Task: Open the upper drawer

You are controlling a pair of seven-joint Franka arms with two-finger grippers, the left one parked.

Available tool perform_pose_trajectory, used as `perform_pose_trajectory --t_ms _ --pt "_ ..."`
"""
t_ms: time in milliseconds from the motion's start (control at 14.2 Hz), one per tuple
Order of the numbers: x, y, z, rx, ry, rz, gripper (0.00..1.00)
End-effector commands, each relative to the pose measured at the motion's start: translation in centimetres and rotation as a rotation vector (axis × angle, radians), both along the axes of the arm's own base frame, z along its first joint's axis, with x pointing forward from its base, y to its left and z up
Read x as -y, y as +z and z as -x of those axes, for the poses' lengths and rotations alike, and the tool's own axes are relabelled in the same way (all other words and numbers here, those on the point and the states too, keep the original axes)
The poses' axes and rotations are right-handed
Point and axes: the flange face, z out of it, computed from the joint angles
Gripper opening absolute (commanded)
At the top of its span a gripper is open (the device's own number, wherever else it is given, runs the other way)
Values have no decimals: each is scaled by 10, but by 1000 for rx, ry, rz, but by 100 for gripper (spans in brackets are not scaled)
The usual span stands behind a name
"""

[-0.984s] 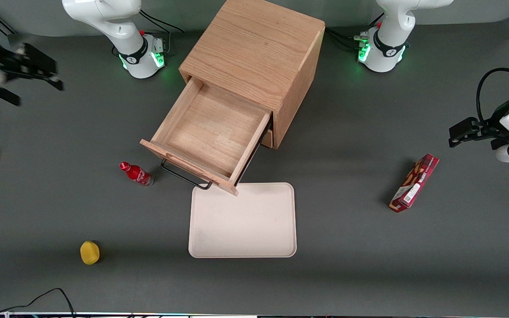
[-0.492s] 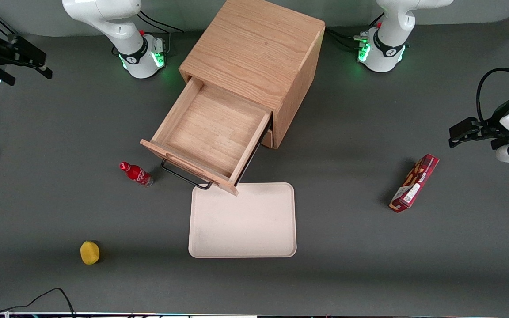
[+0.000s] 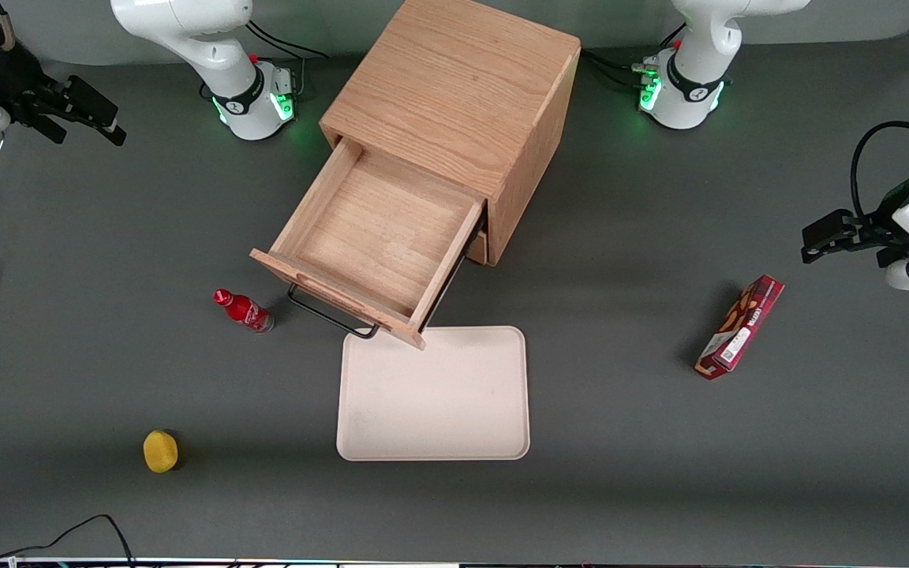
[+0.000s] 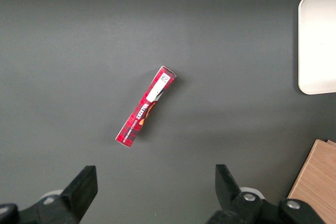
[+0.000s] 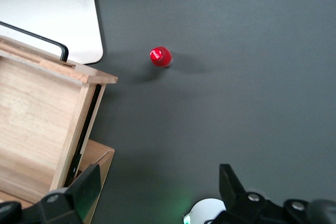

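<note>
Upper drawer (image 3: 379, 237), a shallow oak tray with black wire handle, stands pulled out; gripper (image 3: 84, 110) spread wide, high above the table.

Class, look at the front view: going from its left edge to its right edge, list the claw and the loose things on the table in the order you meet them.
Claw → yellow ball → red bottle → tray → red box. The claw hangs high toward the working arm's end of the table, well away from the pulled-out upper drawer.
</note>
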Motion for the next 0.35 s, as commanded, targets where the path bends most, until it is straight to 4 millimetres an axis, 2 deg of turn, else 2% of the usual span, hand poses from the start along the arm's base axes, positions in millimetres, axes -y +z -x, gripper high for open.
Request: perform_pose_trajectory --t_ms 0,141,281 --pt "10 9 -33 4 -27 18 100" --pt "16 15 -50 12 -41 20 100" --pt "17 16 -49 -10 -43 20 100"
